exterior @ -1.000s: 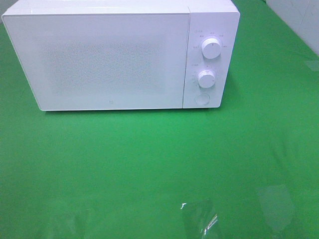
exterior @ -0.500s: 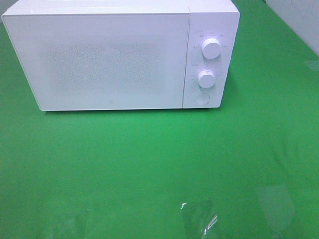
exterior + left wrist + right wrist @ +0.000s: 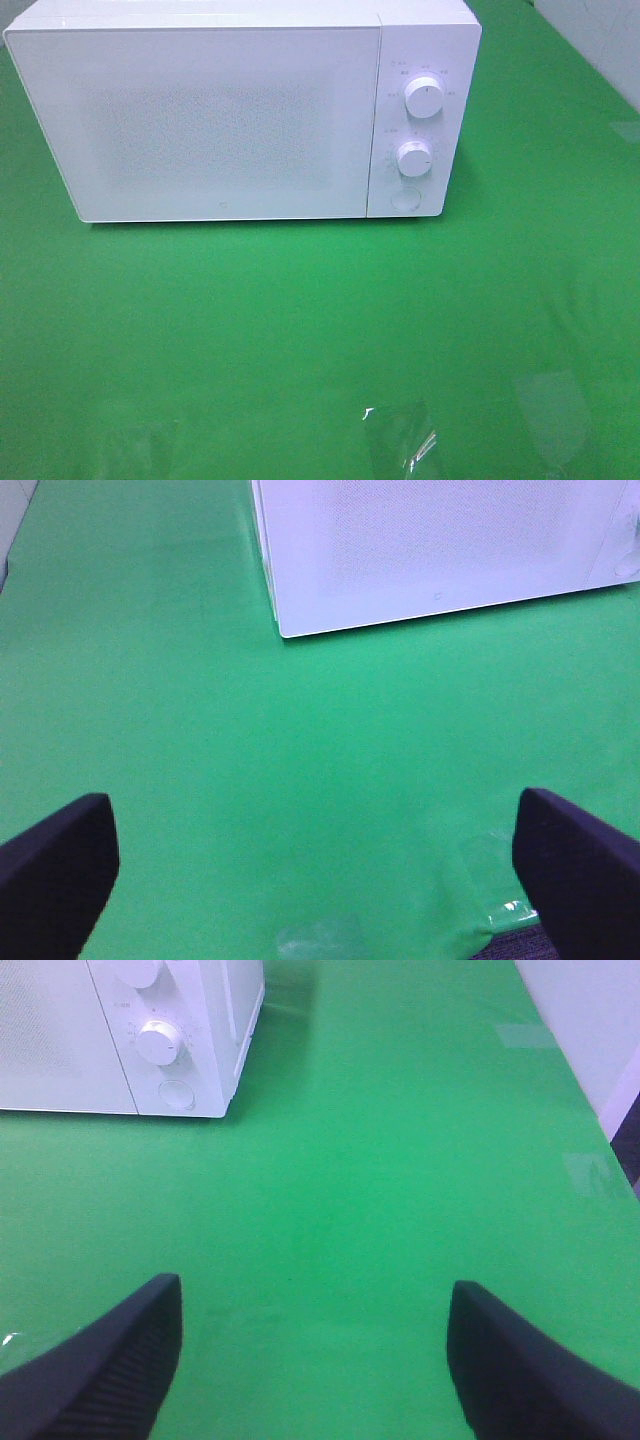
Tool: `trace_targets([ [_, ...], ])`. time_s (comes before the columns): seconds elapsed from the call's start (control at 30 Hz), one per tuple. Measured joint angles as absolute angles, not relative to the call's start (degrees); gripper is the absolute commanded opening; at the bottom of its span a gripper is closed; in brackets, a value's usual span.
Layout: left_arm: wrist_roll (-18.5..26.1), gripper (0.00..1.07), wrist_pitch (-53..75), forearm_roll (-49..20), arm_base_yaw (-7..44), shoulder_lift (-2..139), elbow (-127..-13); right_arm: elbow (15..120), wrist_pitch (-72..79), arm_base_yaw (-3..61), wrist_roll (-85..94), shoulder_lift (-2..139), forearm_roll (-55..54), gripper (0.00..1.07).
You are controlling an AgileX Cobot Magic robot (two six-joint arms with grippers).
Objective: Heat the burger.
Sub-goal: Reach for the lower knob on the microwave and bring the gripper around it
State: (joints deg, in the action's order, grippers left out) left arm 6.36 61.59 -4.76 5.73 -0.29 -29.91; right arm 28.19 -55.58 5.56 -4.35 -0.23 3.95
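The burger is out of view in every frame. A white microwave (image 3: 240, 110) stands at the back of the green table with its door shut; its two knobs (image 3: 424, 98) and a round button sit on its right panel. Neither arm shows in the exterior high view. In the left wrist view my left gripper (image 3: 320, 870) is open, its dark fingers (image 3: 55, 875) wide apart over bare green cloth, with the microwave (image 3: 440, 550) ahead. My right gripper (image 3: 320, 1360) is also open and empty, and the microwave's knob panel (image 3: 165, 1045) lies ahead of it.
The green cloth (image 3: 300, 320) covers the whole table. Patches of clear tape (image 3: 400, 440) glint near the front edge. A pale wall (image 3: 590, 1020) runs along the table's right side.
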Motion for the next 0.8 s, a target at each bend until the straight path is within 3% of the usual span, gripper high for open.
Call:
trace_targets([
  [0.27, 6.4, 1.00, 61.6, -4.8, 2.8, -0.3, -29.9, 28.2, -55.6, 5.6, -4.4, -0.2, 4.0, 0.70],
  [0.67, 6.4, 1.00, 61.6, -4.8, 2.4, -0.3, -29.9, 28.2, -55.6, 5.6, -4.4, -0.2, 4.0, 0.71],
  [0.8, 6.4, 1.00, 61.6, -4.8, 2.4, -0.3, -29.9, 29.0, -53.0, 5.6, -4.4, -0.2, 4.1, 0.77],
])
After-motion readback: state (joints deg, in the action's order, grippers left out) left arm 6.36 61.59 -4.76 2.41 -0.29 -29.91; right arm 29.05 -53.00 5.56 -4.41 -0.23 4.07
